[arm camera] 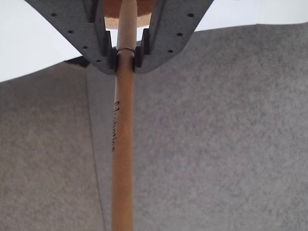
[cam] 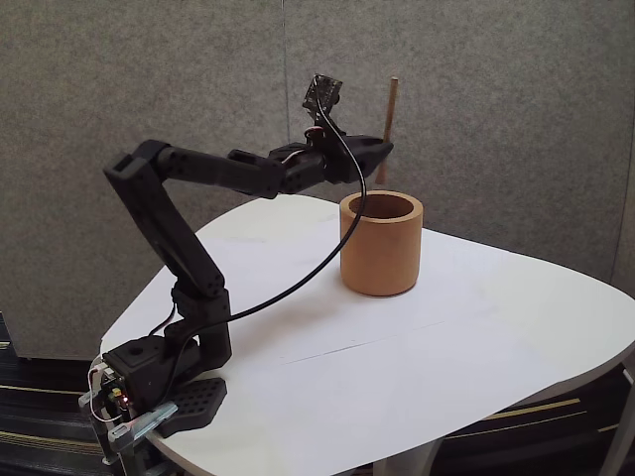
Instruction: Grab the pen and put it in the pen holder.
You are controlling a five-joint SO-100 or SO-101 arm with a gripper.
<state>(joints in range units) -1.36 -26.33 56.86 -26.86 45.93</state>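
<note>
Holding the pen (arm camera: 123, 144) clamped between narrow jaws, the gripper (cam: 382, 149) hangs above the cup (cam: 382, 243), just off its rim toward 11 o'clock in the fixed view. Grabbed and lifted already, by the look of it; left to do: lining up over the mouth, lowering, letting go. Standing near upright in that view, with the upper end poking out at 12 o'clock above the black fingers (arm camera: 111, 57); lower end showing below them, just clear above the rim. Seen from the wrist, pinched on both sides by the pads, printed lettering running along the shaft, a patch of tan cup wall showing past the jaws at 12 o'clock.

Room: cup near the back of the white table (cam: 417, 377), bare surface in front and to the sides, nearest edge close behind at 12 o'clock. Grey wall (cam: 496, 99) behind, apart from the arm. Black cable (cam: 298, 283) drooping from the wrist toward 7 o'clock, passing close by the cup's 9 o'clock side; could perhaps brush it during the descent. Mouth wide against so thin a stick, so probably a forgiving drop.
</note>
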